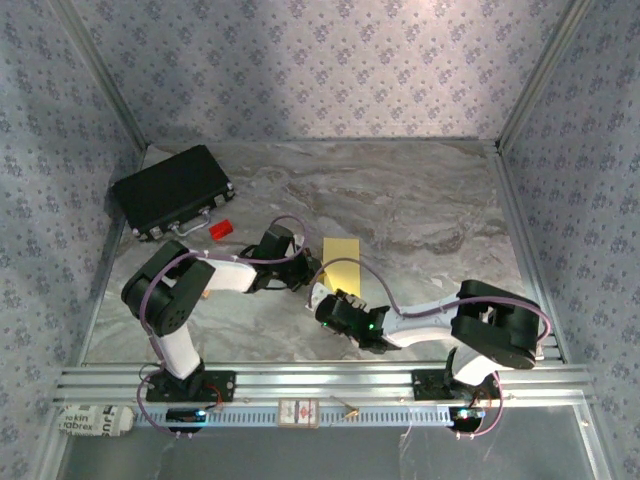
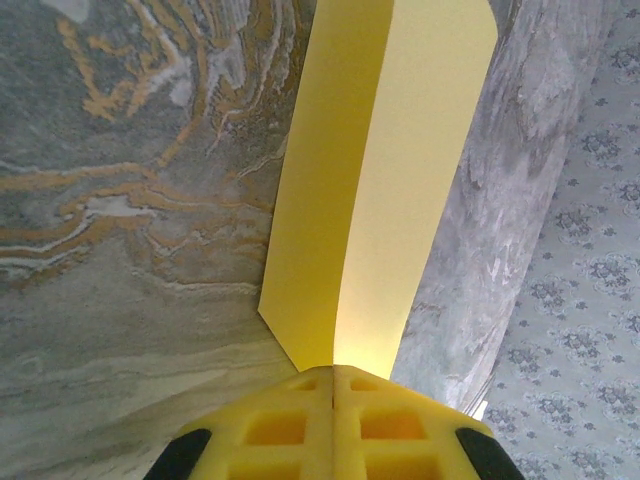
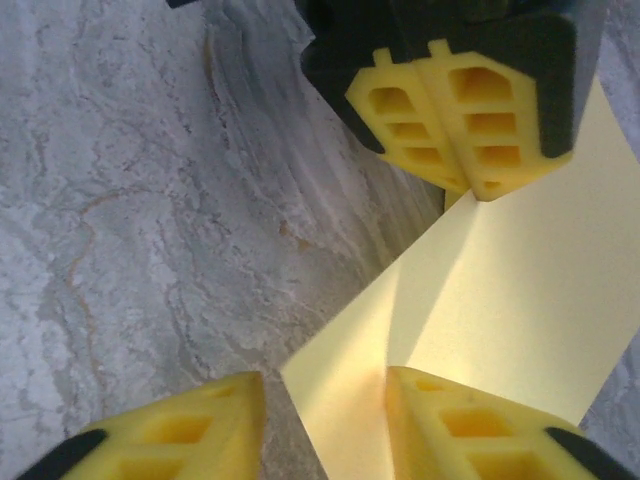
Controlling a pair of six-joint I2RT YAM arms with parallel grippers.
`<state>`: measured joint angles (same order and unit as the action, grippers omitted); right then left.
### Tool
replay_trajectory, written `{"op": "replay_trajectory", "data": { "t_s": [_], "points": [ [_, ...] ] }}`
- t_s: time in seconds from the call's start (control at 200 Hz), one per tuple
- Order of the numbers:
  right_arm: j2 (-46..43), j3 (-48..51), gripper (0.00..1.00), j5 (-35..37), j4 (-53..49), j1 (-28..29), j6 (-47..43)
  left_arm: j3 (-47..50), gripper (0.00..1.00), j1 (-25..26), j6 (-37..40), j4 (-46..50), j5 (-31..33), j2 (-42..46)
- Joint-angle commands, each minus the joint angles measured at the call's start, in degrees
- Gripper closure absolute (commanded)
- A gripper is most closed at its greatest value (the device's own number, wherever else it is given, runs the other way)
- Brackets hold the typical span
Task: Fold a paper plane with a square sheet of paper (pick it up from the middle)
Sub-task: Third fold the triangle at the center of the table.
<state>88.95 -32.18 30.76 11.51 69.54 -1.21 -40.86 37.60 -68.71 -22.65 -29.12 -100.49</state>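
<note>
Item under inspection: the yellow sheet of paper (image 1: 340, 262). It sits near the middle of the marble-patterned table (image 1: 420, 210), between the two wrists. From overhead it reads as a narrow upright strip.

Left gripper (image 2: 333, 375): clenched. In the left wrist view its two yellow fingers (image 2: 270, 425) meet with no gap, and the near end of the sheet (image 2: 380, 180) is pinched between them. From that pinch the paper runs away from the camera as two long panels that meet along one lengthwise crease. The left panel is in shade and the right one is brighter. The far right corner looks cut off at an angle.

Right gripper (image 3: 325, 400): released. Its fingers (image 3: 180, 435) stand apart with a visible gap. One pointed corner of the sheet (image 3: 500, 300) reaches down into that gap, and the paper lies against the finger on the right side of that view (whether it presses there or only overlaps, I cannot tell). Neither pad is closed on the paper.

The same view confirms the left gripper (image 3: 462, 180), closed at the upper edge of the sheet.

From overhead, the left gripper (image 1: 303, 272) is at the sheet's left edge and the right gripper (image 1: 335, 300) is at its near end.

Other items: a black case (image 1: 172, 192) lies at the far left of the table. A small red block (image 1: 220, 229) lies just beside it, well apart from the paper.
</note>
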Motion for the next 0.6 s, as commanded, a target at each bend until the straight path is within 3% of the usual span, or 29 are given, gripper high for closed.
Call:
{"op": "replay_trajectory", "data": {
  "t_s": [0.0, 0.155, 0.595],
  "points": [
    [-0.44, -0.65, 0.70, 2.80, 0.19, 0.34, 0.52, 0.61, 1.00, -0.29, -0.55, -0.21, 0.41, 2.23],
    [-1.57, -0.14, 0.80, 3.28, 0.49, 0.25, 0.80, 0.52, 1.00, -0.34, -0.60, -0.11, 0.47, 2.23],
    [-2.37, 0.21, 0.94, 3.91, 0.07, -0.10, 2.12, 0.61, 1.00, -0.34, -0.70, 0.09, 0.74, 2.31]
  ]
}}
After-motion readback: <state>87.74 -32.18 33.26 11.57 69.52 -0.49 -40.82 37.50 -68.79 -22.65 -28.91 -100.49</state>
